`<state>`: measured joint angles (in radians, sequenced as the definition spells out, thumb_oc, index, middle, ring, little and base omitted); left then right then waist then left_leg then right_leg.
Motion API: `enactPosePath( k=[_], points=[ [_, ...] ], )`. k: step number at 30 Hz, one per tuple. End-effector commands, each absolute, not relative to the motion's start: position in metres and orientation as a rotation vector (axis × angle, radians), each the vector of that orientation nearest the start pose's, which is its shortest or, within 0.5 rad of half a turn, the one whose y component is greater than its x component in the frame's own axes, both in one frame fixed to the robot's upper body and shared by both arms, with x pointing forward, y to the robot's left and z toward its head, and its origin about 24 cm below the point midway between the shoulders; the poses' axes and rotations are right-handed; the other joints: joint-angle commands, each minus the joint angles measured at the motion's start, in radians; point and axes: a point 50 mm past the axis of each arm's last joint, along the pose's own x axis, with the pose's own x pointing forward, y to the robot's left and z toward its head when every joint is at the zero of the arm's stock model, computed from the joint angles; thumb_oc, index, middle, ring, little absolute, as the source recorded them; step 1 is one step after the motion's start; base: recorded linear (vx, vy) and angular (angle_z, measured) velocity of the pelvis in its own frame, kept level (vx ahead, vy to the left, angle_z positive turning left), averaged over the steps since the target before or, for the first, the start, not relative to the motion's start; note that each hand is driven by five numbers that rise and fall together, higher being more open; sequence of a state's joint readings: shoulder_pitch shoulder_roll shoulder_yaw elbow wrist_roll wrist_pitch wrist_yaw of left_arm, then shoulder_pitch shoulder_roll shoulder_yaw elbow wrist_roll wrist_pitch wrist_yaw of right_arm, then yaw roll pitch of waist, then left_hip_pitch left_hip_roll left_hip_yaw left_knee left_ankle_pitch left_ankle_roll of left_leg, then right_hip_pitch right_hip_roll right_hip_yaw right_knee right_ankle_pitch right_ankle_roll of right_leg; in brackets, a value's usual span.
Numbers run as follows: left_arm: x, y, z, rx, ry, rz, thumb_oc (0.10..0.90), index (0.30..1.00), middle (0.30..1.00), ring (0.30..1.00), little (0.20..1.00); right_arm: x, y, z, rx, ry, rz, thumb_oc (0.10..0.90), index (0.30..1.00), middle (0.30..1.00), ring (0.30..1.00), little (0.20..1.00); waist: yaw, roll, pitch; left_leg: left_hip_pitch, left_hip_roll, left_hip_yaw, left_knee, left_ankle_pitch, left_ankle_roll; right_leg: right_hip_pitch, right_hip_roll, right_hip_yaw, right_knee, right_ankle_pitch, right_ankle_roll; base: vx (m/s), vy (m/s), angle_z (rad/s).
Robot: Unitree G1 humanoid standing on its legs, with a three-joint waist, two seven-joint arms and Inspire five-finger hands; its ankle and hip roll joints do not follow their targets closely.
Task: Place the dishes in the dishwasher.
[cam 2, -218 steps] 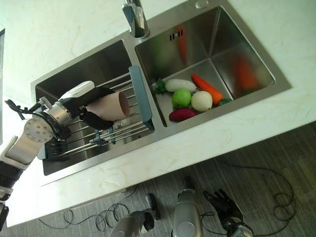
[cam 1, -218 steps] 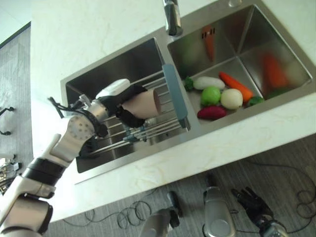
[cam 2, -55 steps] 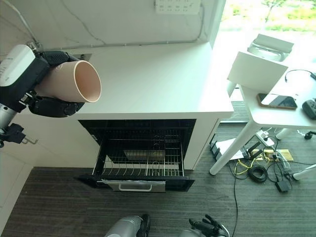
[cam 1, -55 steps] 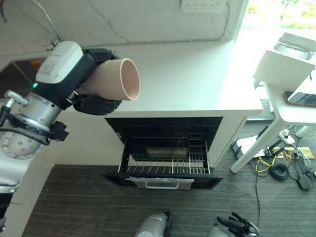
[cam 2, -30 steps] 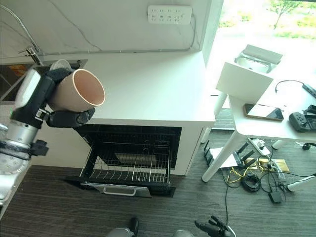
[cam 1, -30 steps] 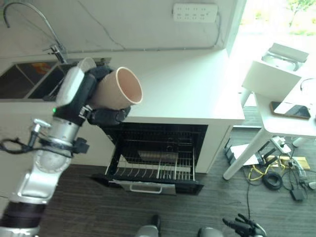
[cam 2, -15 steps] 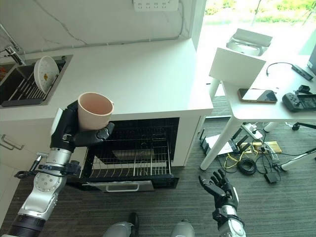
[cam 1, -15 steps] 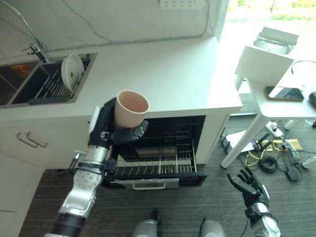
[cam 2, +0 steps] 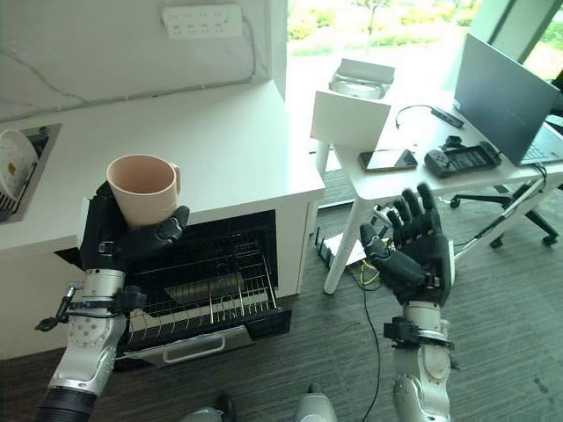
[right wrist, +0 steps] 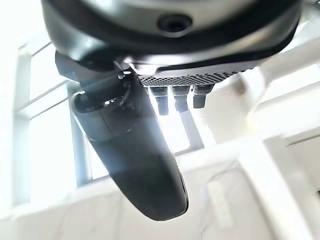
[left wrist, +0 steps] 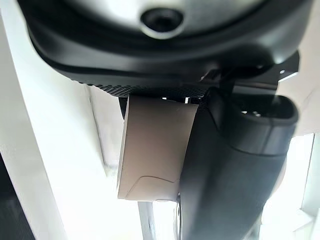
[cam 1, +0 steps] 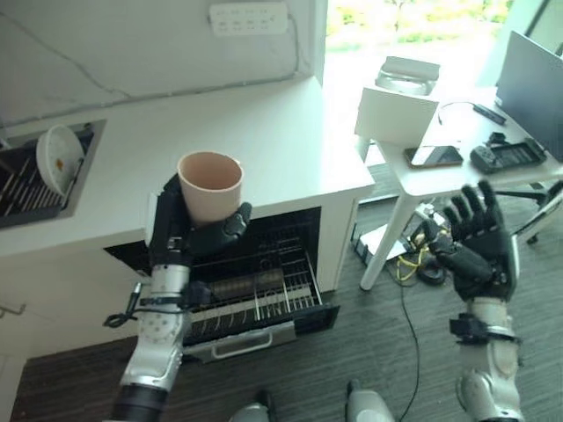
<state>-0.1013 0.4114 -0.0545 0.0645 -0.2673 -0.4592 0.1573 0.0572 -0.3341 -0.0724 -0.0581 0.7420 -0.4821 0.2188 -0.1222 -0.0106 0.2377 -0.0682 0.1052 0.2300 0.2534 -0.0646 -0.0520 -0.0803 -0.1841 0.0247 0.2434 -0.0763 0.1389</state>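
The left hand gripped the pink cup upright — raised above the open dishwasher, before the white surface. The right hand hung over the floor — fingers spread, grasping nothing.

No text, label, number or sign can be read in these views. The pink cup is plain on the side that shows. The white plate in the sink rack carries small dark marks, but they are too small to tell whether they are print or a pattern. The wall socket strip, the phone and the laptop on the side table show no letters that can be made out.
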Motion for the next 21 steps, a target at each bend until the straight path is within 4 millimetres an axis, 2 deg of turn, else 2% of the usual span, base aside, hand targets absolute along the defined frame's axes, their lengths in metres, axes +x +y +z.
enactPosePath(
  k=[1, 2, 7, 8, 11, 14, 21],
  points=[
    [0.265, 0.206, 0.157, 0.071, -0.737, 0.124, 0.400, 0.300, 0.300, 0.300, 0.300, 0.233, -0.218, 0.156, 0.286, -0.802, 0.268, 0.800, 0.900, 0.900, 0.900, 0.900, 0.014, 0.027, -0.070, 0.039, 0.004, -0.098, 0.047, -0.201, 0.007, -0.015, 0.003, -0.078, 0.057, -0.120, 0.009, 0.02, 0.023, -0.08],
    [0.269, 0.205, 0.154, 0.036, -0.712, 0.170, 0.400, 0.300, 0.300, 0.300, 0.300, 0.234, -0.208, 0.164, 0.305, -0.817, 0.332, 0.800, 0.900, 0.900, 0.900, 0.900, 0.017, 0.026, -0.074, 0.040, 0.002, -0.099, 0.047, -0.203, 0.008, -0.015, 0.003, -0.075, 0.057, -0.119, 0.009, 0.02, 0.019, -0.09],
    [0.272, 0.199, 0.153, 0.070, -0.750, 0.279, 0.400, 0.300, 0.300, 0.300, 0.300, 0.238, -0.181, 0.173, 0.323, -0.806, 0.501, 0.800, 0.900, 0.900, 0.900, 0.900, 0.028, 0.019, -0.083, 0.041, 0.003, -0.101, 0.047, -0.207, 0.007, -0.014, 0.001, -0.074, 0.057, -0.119, 0.010, 0.01, -0.001, -0.05],
    [0.272, 0.198, 0.153, 0.072, -0.751, 0.282, 0.400, 0.300, 0.300, 0.300, 0.300, 0.238, -0.181, 0.173, 0.323, -0.806, 0.501, 0.800, 0.900, 0.900, 0.900, 0.900, 0.028, 0.019, -0.083, 0.041, 0.003, -0.101, 0.047, -0.207, 0.007, -0.014, 0.001, -0.074, 0.057, -0.119, 0.010, 0.00, 0.000, 0.00],
    [0.267, 0.192, 0.158, 0.147, -0.850, 0.436, 0.400, 0.300, 0.300, 0.300, 0.300, 0.247, -0.161, 0.173, 0.306, -0.720, 0.529, 0.800, 0.900, 0.900, 0.900, 0.900, 0.049, 0.011, -0.087, 0.039, 0.007, -0.104, 0.047, -0.208, 0.001, -0.011, -0.005, -0.087, 0.057, -0.121, 0.012, 0.00, -0.034, 0.01],
    [0.264, 0.186, 0.161, 0.214, -0.927, 0.548, 0.400, 0.300, 0.300, 0.300, 0.300, 0.250, -0.145, 0.181, 0.322, -0.726, 0.576, 0.800, 0.900, 0.900, 0.900, 0.900, 0.063, 0.003, -0.090, 0.039, 0.012, -0.108, 0.047, -0.212, -0.002, -0.005, -0.008, -0.101, 0.057, -0.125, 0.011, 0.01, -0.055, 0.03],
    [0.259, 0.171, 0.170, 0.391, -1.093, 0.642, 0.400, 0.300, 0.300, 0.300, 0.300, 0.260, -0.120, 0.192, 0.354, -0.671, 0.625, 0.800, 0.900, 0.900, 0.900, 0.900, 0.094, -0.005, -0.093, 0.038, 0.022, -0.115, 0.047, -0.210, -0.013, 0.010, -0.019, -0.137, 0.057, -0.135, 0.007, 0.01, -0.059, 0.18]
  ],
)
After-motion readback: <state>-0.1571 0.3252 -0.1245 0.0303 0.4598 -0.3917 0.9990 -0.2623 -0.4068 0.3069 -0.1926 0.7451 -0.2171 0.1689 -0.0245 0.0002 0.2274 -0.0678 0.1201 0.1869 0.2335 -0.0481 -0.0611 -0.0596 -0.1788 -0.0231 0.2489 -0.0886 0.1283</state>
